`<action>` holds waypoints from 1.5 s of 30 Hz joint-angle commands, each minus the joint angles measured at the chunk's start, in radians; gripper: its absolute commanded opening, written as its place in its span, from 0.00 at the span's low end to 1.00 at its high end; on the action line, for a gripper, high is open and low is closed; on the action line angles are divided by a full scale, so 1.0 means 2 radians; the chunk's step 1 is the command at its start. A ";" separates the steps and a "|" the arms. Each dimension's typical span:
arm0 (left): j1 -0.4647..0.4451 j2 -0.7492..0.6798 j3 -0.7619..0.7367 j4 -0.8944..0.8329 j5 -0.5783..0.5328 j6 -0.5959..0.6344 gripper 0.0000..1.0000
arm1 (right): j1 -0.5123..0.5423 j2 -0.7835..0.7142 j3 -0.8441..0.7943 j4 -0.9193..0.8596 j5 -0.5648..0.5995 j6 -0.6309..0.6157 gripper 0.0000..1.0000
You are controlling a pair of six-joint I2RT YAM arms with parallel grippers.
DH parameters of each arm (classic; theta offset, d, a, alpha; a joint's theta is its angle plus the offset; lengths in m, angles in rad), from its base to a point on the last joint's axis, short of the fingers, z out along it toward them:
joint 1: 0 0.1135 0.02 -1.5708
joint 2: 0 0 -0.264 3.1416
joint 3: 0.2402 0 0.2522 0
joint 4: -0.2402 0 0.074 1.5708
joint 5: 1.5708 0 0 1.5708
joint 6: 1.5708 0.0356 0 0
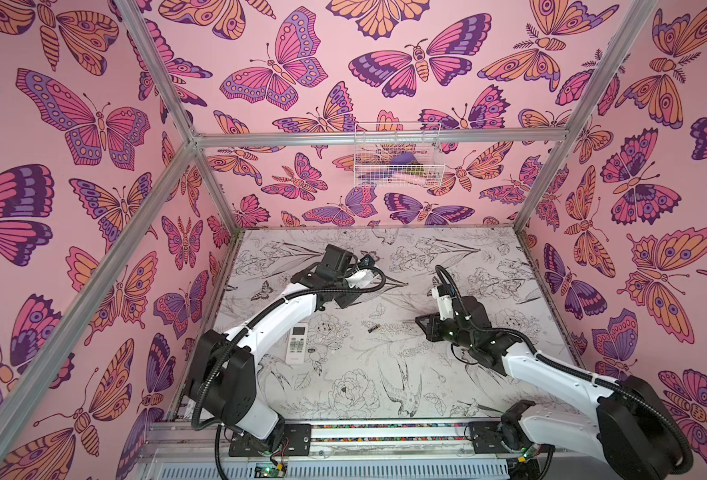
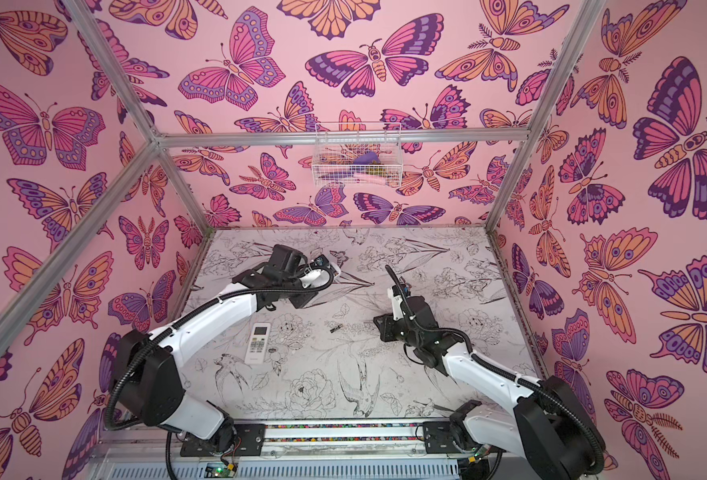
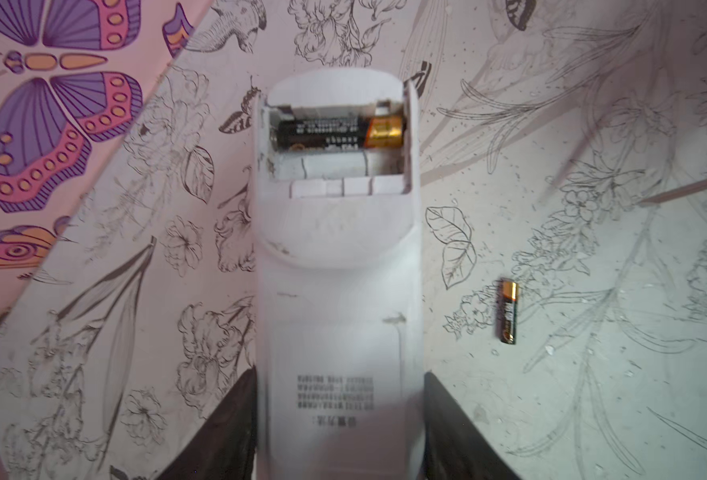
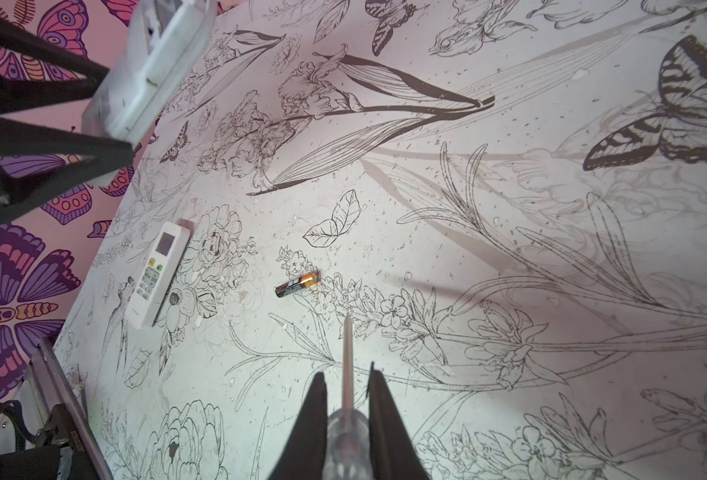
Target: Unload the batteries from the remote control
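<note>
One battery (image 3: pixel 339 133) sits in the open bay of the remote (image 3: pixel 335 291), beside an empty slot. A loose battery (image 4: pixel 298 284) lies on the table (image 1: pixel 426 374), open surface all round, far from any edge. The left gripper (image 3: pixel 339 376) grasps the remote's sides; the right gripper (image 4: pixel 347 372) is clenched on a screwdriver (image 4: pixel 347 345), tip near the loose battery. A second remote (image 4: pixel 156 274) lies toward the left edge.
</note>
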 commanded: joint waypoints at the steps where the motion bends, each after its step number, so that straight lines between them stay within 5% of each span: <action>1: 0.008 -0.017 -0.022 -0.042 0.048 -0.059 0.09 | 0.003 0.005 0.002 0.012 0.004 0.005 0.00; 15: 0.046 -0.031 -0.142 0.035 0.111 -0.149 0.14 | 0.044 0.049 0.044 0.008 0.009 0.010 0.00; 21: 0.046 -0.029 -0.176 0.077 0.092 -0.143 0.16 | 0.067 0.083 0.068 0.012 0.006 0.006 0.00; 40: 0.047 0.049 -0.128 0.044 0.060 -0.128 0.32 | 0.074 0.103 0.085 0.016 0.000 0.008 0.00; 45: 0.047 0.064 -0.118 0.034 0.048 -0.132 0.53 | 0.075 0.112 0.082 0.029 0.006 0.013 0.00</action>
